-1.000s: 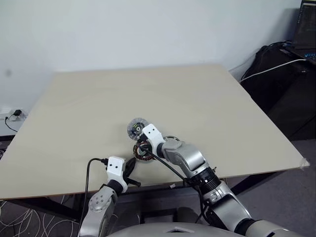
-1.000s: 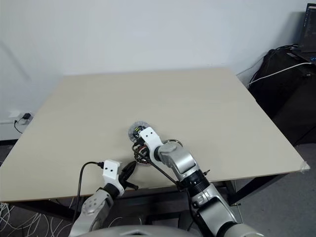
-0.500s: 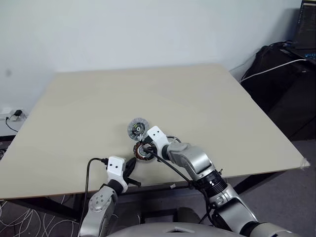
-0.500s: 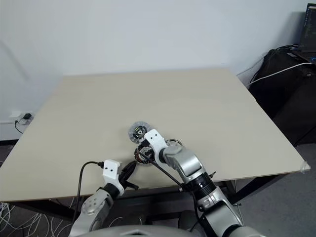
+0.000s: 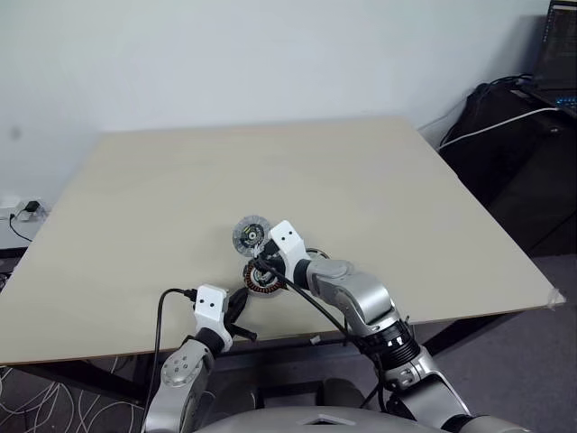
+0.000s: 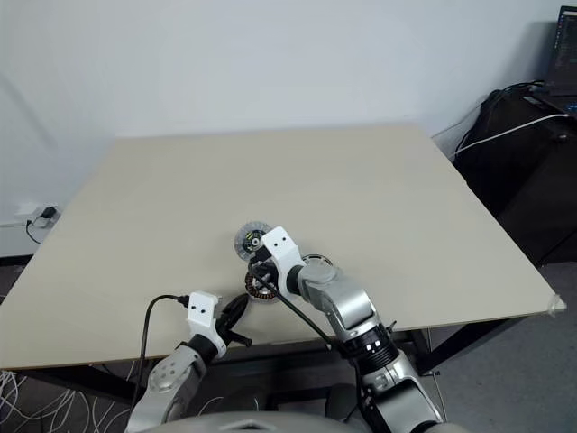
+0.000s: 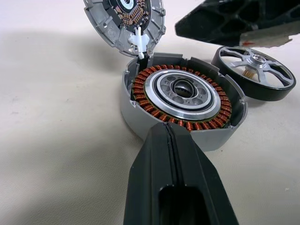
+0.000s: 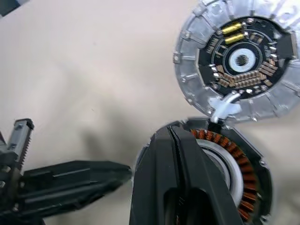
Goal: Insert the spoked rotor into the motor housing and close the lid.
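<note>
The right gripper (image 5: 260, 267), pressed together and empty, hovers over the copper-wound round motor housing (image 7: 183, 101); the dark-rimmed, silver-spoked rotor (image 7: 253, 71) lies just right of it, centre frame.

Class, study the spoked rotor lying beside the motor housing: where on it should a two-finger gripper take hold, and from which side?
Probably from above, pinching across the outer rim. The spoked rotor lies flat on the table, its dark rim exposed all round, apart from the motor housing. Alternatively one finger could drop through a gap between spokes and clamp the rim. The raised hub looks too small.

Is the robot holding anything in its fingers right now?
No. Both grippers, left and right, are shut on nothing; the motor housing sits free.
</note>
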